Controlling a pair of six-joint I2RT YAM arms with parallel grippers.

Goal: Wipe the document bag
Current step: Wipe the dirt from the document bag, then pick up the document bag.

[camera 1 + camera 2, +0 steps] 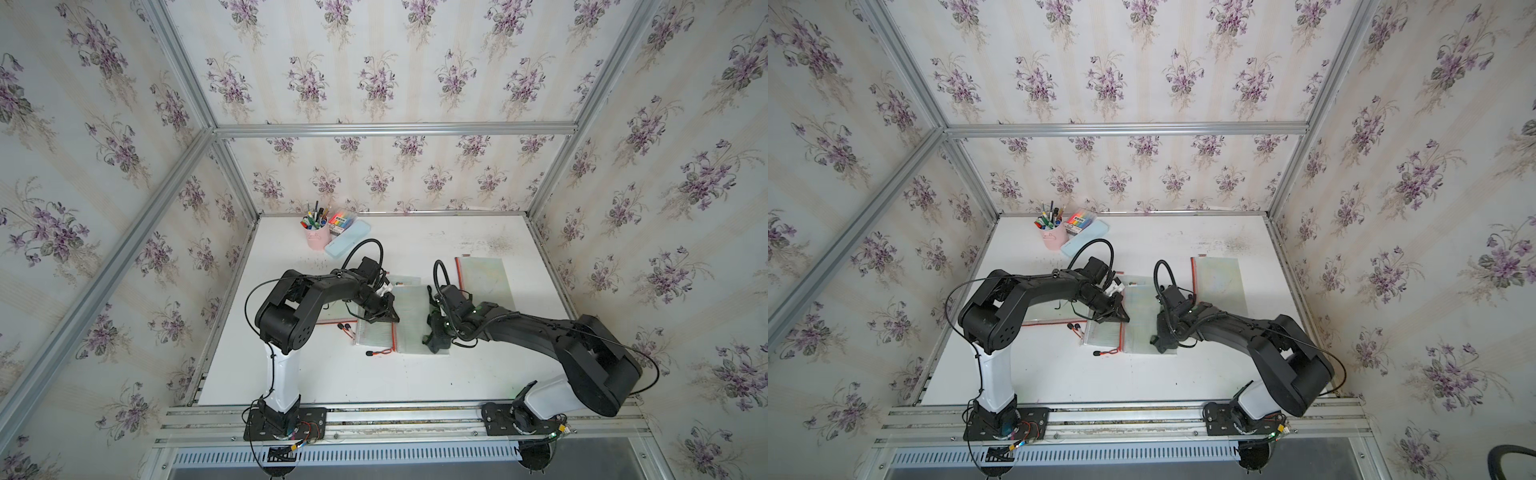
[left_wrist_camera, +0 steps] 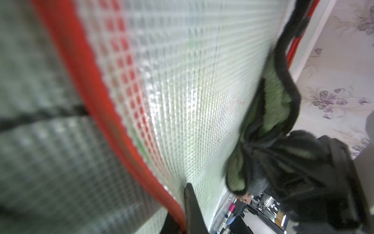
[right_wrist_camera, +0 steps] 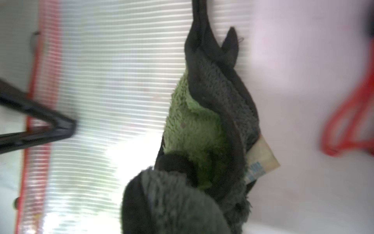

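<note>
The bag (image 1: 412, 316) lies flat on the table (image 1: 332, 374), under both sets of jaws. The left gripper (image 1: 391, 317) has its jaws closed on nothing, and its tip presses the bag down just beside a red zip (image 2: 105, 121). The right gripper (image 1: 437, 330) has its jaws clamped on a bunched cloth (image 3: 202, 125), which trails from them onto the bag's side away from the left jaws. The bag looks light, thin, floppy and slick, so it would likely slide or ruck under a wipe. It is best not lifted but pinned flat near an edge, opposite the cloth.
</note>
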